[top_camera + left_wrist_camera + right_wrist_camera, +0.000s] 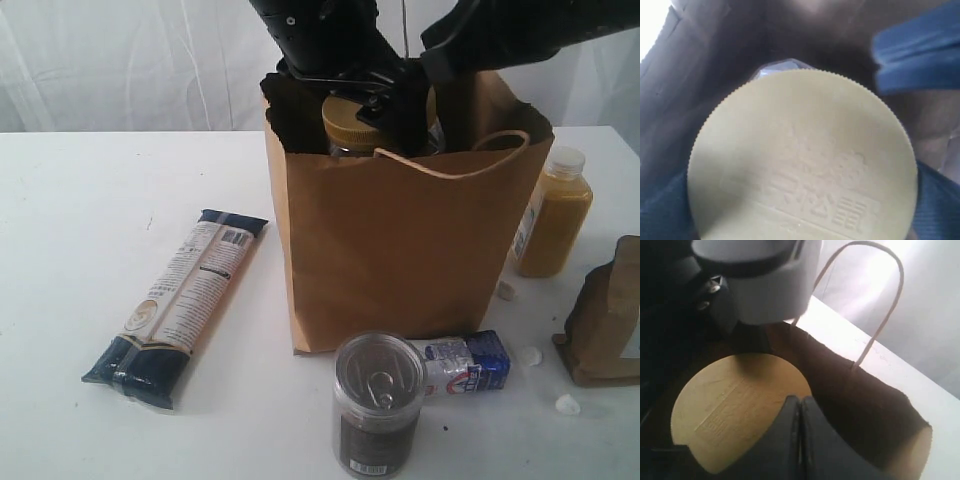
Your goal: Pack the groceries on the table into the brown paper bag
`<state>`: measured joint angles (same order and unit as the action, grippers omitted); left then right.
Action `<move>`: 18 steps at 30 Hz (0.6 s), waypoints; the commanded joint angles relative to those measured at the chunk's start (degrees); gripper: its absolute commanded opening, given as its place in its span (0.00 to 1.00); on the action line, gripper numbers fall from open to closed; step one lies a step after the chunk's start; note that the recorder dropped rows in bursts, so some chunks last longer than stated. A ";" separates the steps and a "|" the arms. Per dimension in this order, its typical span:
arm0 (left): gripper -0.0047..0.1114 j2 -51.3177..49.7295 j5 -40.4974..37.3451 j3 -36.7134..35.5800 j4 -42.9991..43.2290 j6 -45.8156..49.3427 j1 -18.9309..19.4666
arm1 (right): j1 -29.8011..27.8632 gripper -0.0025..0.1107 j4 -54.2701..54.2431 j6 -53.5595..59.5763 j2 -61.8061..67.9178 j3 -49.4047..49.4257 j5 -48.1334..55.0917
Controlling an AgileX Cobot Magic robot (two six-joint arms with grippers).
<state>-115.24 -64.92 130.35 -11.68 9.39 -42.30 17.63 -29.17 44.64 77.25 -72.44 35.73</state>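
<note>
**Risking a dropped jar and a toppled bag**

Clamping, with the left gripper spread wide, on the sides of the clear jar with tan lid. Judging the grip from the jar hanging at the mouth of the brown paper bag with nothing visible beneath it. Holding the right gripper pressed together on nothing, tips just above the edge of the lid.

Crowding two arms into one narrow opening, so risking a knock between them that jolts the jar loose. Gripping at full spread and probably leaving little squeeze in reserve. Inviting a slip and a hard fall to the bag's floor, out of sight from here.

Possibly snagging the twine handle, looping just beside the jar at the front rim. Dragging that, or pushing on the crumpled rear rim, could be tipping the light, nearly empty bag.

Toppling forward would mean landing on the silver-topped can and the small blue-white carton, both close against its base. Leaning right would mean nudging the yellow juice bottle, standing near, with the brown whitish-labelled pouch beyond it.

Waiting well apart on the table to the left, and probably safe: the long dark-blue-and-beige pasta packet.
</note>
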 commanded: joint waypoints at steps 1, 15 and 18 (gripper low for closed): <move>0.95 1.27 -5.04 0.42 -1.30 0.70 -0.11 | 0.05 0.02 -0.77 1.59 2.16 -0.50 -0.99; 0.95 1.27 -5.04 0.42 -1.30 0.92 -0.11 | 0.05 0.02 -3.63 3.14 4.24 -3.09 -0.76; 0.95 1.27 -5.04 0.42 -1.16 0.91 -0.11 | 0.05 0.02 -4.94 3.14 3.71 -5.45 0.47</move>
<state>-115.24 -64.92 130.35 -10.33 10.08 -42.03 17.63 -32.08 47.89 81.83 -75.59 36.61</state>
